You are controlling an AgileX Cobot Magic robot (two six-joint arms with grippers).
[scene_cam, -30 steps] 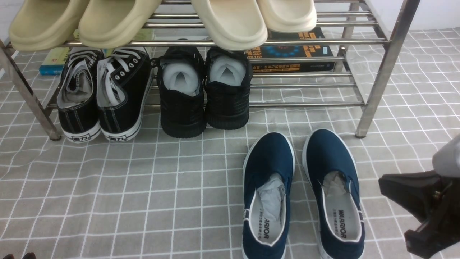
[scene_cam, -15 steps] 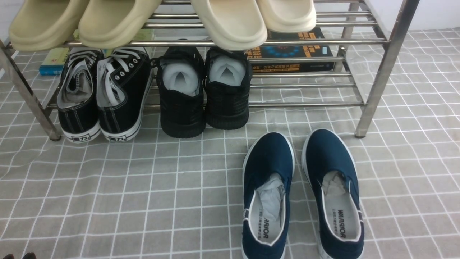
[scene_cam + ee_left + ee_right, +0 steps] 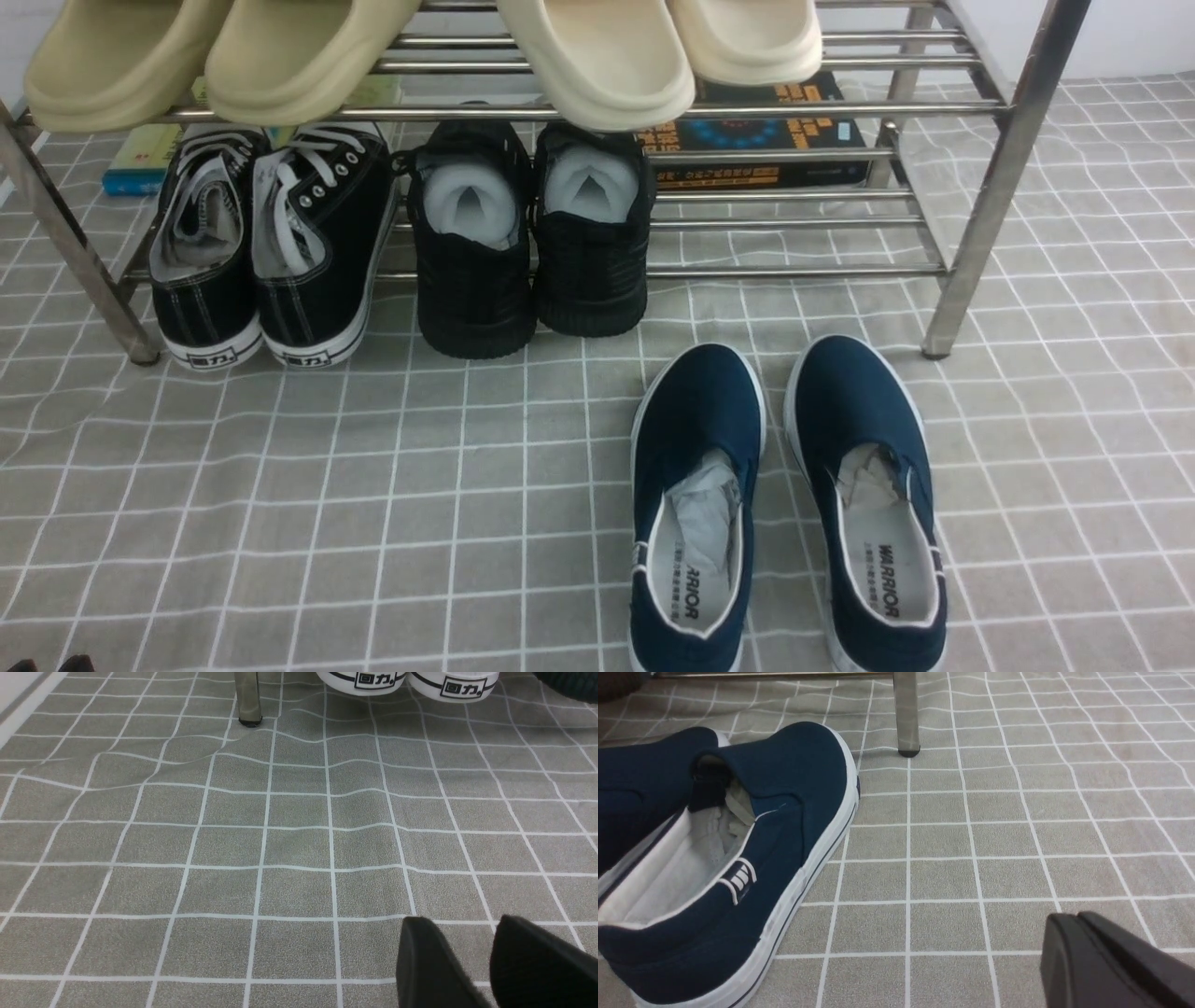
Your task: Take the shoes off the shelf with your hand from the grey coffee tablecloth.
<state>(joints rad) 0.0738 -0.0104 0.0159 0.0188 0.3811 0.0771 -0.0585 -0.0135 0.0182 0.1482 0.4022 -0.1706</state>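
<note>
Shoes (image 3: 784,504) lie on tablecloth (image 3: 280,485), 6 o'clock of shelf (image 3: 980,187). Left gripper (image 3: 486,961) jaws slightly spread; right gripper (image 3: 1111,961) jaws pressed together. Any sweep could nudge the pair.

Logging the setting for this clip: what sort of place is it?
Likely a staged home shoe-storage corner: a silver shoe rack holding sneakers and slippers, a grey checked tablecloth underneath, and navy slip-ons in front.

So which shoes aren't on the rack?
The dark blue slip-ons with white soles. They sit on the grey checked cloth in front of the metal rack, while the black pairs and beige slippers rest on its bars.
</note>
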